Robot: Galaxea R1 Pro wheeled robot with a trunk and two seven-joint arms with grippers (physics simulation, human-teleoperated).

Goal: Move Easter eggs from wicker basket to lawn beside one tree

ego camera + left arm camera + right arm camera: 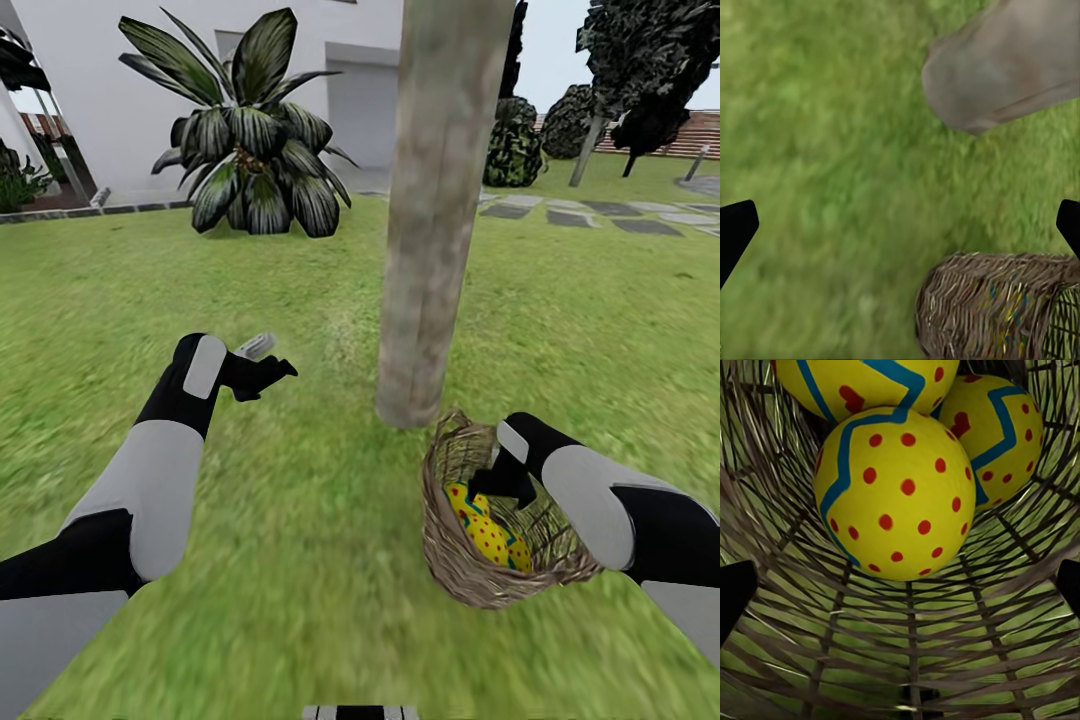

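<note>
The wicker basket stands on the lawn just in front of the pale tree trunk. Three yellow Easter eggs with blue zigzags and red dots lie inside it; in the right wrist view one egg is nearest, with a second egg and a third egg behind it. My right gripper reaches into the basket, open, a short way off the nearest egg. My left gripper hovers open over bare grass left of the trunk, with the basket in its view.
A spiky palm-like plant grows in front of the white house at the back left. Grey stepping stones run across the back right, with dark trees and a slatted fence beyond. Grass spreads all around the trunk.
</note>
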